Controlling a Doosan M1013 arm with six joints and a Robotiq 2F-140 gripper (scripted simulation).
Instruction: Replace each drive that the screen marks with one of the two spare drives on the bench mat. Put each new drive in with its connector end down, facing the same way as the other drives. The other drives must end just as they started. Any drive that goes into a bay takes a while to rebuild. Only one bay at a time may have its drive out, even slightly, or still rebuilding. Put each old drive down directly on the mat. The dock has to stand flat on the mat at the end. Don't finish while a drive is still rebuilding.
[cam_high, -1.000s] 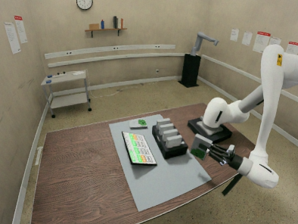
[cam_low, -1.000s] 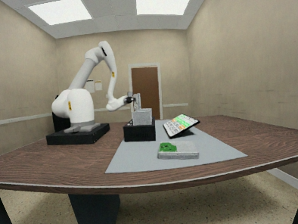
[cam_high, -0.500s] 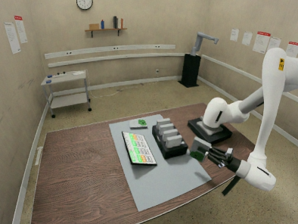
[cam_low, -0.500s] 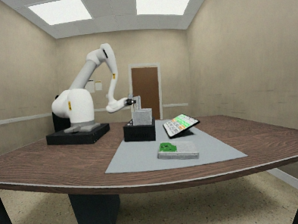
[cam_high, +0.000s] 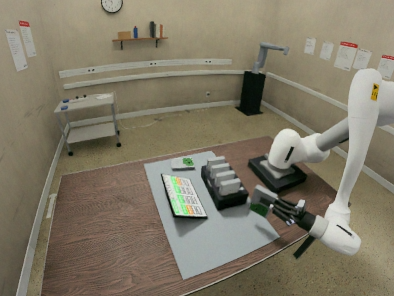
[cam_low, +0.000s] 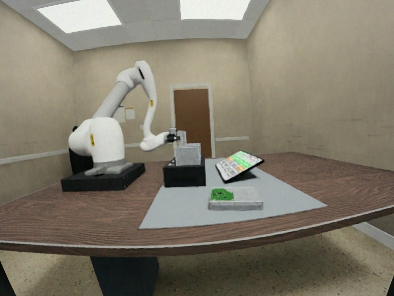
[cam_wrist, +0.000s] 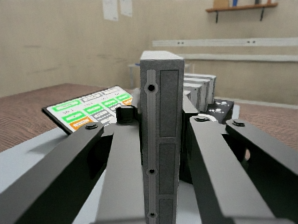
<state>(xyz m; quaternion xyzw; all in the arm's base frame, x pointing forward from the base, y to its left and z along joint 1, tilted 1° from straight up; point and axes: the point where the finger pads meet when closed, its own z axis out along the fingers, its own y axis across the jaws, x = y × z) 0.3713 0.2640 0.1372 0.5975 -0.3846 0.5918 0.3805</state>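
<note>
The gripper (cam_high: 285, 211) (cam_low: 173, 138) (cam_wrist: 157, 101) has its fingers closed to a drive's thickness, pinching an upright drive (cam_high: 263, 196) (cam_low: 182, 138) (cam_wrist: 161, 130) beside the dock (cam_high: 231, 201) (cam_low: 185, 176) (cam_wrist: 226, 107). Hold it square, matching its neighbours' facing, before any lowering. Beyond, another drive (cam_high: 182, 163) (cam_low: 240, 198) lies flat on the mat (cam_high: 227, 250) (cam_low: 175, 210) (cam_wrist: 35, 159).

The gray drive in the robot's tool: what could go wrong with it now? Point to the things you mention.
The held drive (cam_high: 263, 196) (cam_low: 182, 137) (cam_wrist: 161, 125) might slip, since only the tool (cam_high: 274, 204) (cam_low: 177, 138) pinches it above the bench. It might also bump the drives (cam_high: 229, 186) (cam_low: 188, 154) (cam_wrist: 206, 82) standing close by in the dock (cam_high: 231, 201) (cam_low: 185, 176).
</note>
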